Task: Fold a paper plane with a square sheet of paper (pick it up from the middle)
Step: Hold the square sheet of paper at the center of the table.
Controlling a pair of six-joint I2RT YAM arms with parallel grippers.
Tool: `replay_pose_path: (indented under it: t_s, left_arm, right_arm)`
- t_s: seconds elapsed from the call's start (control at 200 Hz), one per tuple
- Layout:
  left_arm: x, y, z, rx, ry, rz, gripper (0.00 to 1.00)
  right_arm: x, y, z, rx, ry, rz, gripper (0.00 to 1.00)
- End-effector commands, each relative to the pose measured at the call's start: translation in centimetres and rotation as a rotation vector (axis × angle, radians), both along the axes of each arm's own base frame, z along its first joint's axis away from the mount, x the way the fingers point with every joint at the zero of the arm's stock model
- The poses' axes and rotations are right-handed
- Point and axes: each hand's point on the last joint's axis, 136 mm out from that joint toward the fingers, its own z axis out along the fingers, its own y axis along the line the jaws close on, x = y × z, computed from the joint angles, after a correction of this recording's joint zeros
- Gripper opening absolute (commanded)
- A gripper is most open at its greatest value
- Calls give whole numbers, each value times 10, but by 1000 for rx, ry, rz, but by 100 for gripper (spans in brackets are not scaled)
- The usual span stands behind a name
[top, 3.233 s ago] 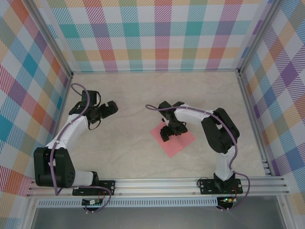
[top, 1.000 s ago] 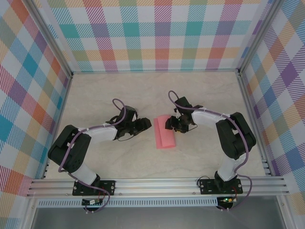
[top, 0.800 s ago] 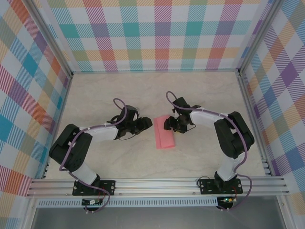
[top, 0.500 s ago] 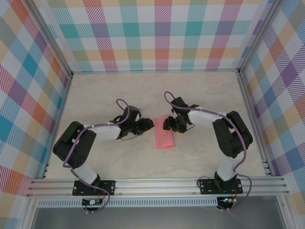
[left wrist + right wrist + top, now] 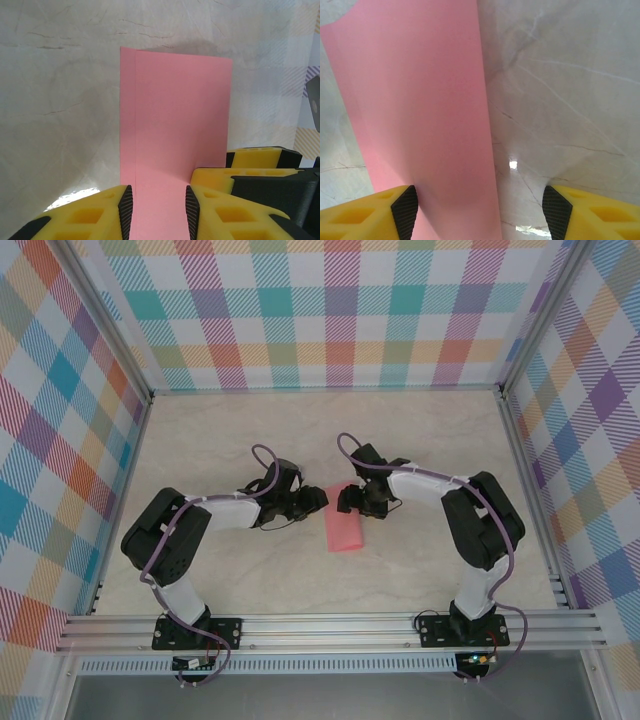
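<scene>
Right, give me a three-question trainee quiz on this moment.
1. True or false: the square sheet of paper lies fully unfolded.
2. In the top view, the left gripper and right gripper meet at the sheet's: A) far end, B) middle, C) near end.
3. Fill in: in its wrist view, the right gripper's jaws stand ____.
Key: 1 false, it is folded into a two-layer rectangle; 2 A; 3 open.
</scene>
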Motion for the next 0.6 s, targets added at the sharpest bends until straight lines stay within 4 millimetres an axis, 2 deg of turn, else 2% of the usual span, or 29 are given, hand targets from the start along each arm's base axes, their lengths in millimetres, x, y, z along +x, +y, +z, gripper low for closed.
replay_pose_path:
  t_s: [0.0, 0.21, 0.595]
  left_arm:
    - [3, -5, 4, 10, -18, 12, 34]
    - [7, 17, 2, 87, -46, 103, 32]
    - [10, 8, 4, 58, -51, 75, 29]
  right_arm:
    - [-13, 1, -25, -39, 72, -11, 72]
    - [-16, 1, -35, -63, 96, -9, 75]
    - [-25, 1, -49, -94, 113, 34, 78]
